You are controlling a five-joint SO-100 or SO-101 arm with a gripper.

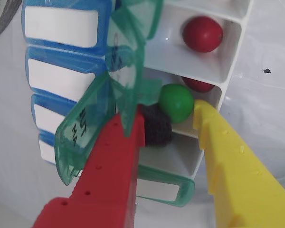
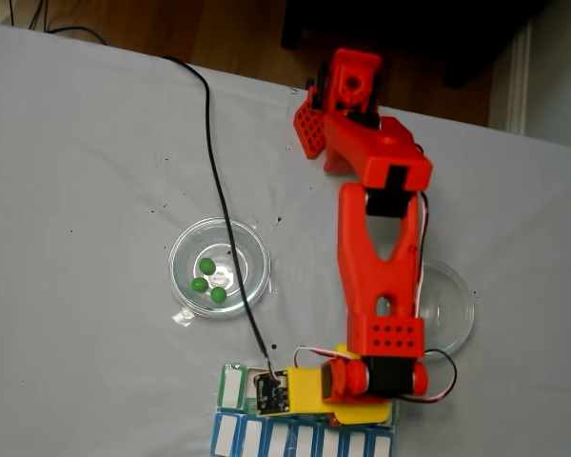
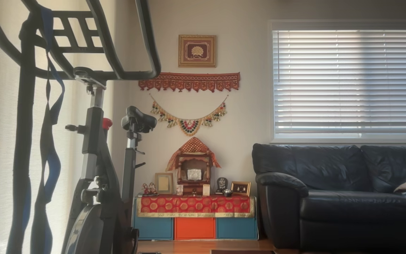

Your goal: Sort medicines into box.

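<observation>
In the wrist view the end effector (image 1: 173,118) hangs over the pill box (image 1: 228,52), its red finger (image 1: 109,175) and yellow finger (image 1: 232,166) spread apart. A green pill (image 1: 176,101) sits between the two fingertips, right at the rim of one white compartment of the box, close against the yellow tip; whether the red side's dark pad actually presses on it I cannot tell, so the grip is unclear. In the next compartment up from the green pill lies a red pill (image 1: 203,33), and another red pill (image 1: 198,85) peeks out just behind the green one. Green see-through lids (image 1: 111,102) stand open beside the compartments, and beyond them runs the row of blue lids (image 1: 61,52) with white labels.

In the fixed view the red arm (image 2: 379,257) reaches down the grey worktop (image 2: 76,190) to the box (image 2: 233,388) at the bottom edge. Up and to the left of the box stands a round glass dish (image 2: 252,249) holding three green pills (image 2: 207,282). A second glass dish (image 2: 455,303) sits up and to the right of the box, partly behind the arm. A black cable (image 2: 214,171) runs across the first dish towards the box.
</observation>
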